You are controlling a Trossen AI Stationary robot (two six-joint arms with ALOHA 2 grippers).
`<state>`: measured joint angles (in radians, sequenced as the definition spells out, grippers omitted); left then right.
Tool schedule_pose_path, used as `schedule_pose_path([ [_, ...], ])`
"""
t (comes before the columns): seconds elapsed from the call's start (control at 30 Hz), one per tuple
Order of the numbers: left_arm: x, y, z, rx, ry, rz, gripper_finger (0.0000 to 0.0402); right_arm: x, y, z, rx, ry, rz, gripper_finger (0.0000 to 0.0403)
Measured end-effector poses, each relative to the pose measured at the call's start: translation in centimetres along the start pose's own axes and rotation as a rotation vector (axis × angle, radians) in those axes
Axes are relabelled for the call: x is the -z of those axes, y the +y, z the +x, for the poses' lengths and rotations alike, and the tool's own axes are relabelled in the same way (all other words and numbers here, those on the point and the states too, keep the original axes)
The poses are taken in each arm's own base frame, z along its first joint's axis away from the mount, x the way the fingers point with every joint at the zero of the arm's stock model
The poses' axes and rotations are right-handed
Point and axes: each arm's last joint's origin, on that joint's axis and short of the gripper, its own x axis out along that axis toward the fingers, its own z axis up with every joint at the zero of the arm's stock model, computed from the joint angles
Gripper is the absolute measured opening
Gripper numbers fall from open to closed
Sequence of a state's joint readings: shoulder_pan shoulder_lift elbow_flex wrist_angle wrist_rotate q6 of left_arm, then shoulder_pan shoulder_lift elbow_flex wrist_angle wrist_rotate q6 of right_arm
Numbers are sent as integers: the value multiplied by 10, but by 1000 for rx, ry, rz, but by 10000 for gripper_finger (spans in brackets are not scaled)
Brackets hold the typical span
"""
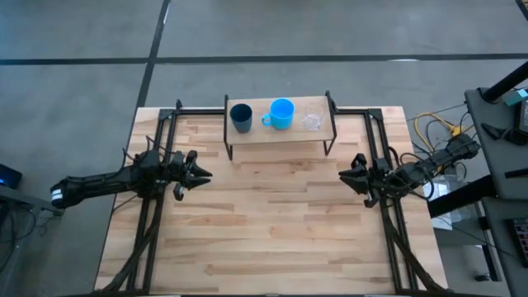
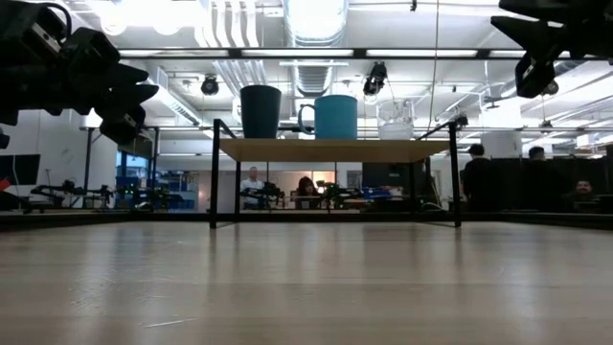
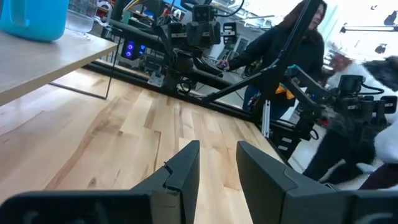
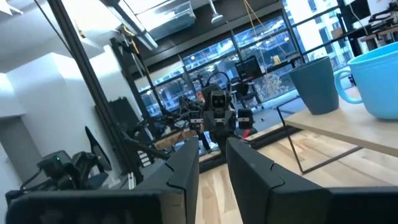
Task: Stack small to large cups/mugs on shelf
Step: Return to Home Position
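— Starting at the tool end, what is seen of the left gripper [image 1: 196, 174]?

— Its fingers [image 3: 183, 171] are parted by a narrow gap and nothing is held. It is poised over the left side of the table [image 1: 272, 223], well apart from the shelf [image 1: 257, 133]. The right gripper [image 1: 353, 176] is likewise parted and empty, over the right side.

— And the vessels?

— All three are set in a row on the shelf: the dark navy cup [image 1: 241, 117], the bright blue mug [image 1: 281, 113] beside it, then the clear glass [image 1: 312, 120] near the shelf's end.

— What could be spoiled from here?

— Little, it is judged. Were an arm swung toward the shelf while being folded away, a thin black leg [image 2: 215, 177] could be clipped and the glass toppled. The size order may also be questioned, since the mug is placed in the middle.
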<state>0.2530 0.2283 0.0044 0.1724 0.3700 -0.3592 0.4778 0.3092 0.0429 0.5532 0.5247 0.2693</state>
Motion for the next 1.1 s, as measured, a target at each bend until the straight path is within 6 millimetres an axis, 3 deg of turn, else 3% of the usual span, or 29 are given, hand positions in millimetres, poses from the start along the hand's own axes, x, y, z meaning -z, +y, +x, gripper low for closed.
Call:
schedule_pose_path([
  [1.1, 0, 0, 0, 0, 0, 0, 93, 0, 0, 0, 0, 0, 0, 73],
])
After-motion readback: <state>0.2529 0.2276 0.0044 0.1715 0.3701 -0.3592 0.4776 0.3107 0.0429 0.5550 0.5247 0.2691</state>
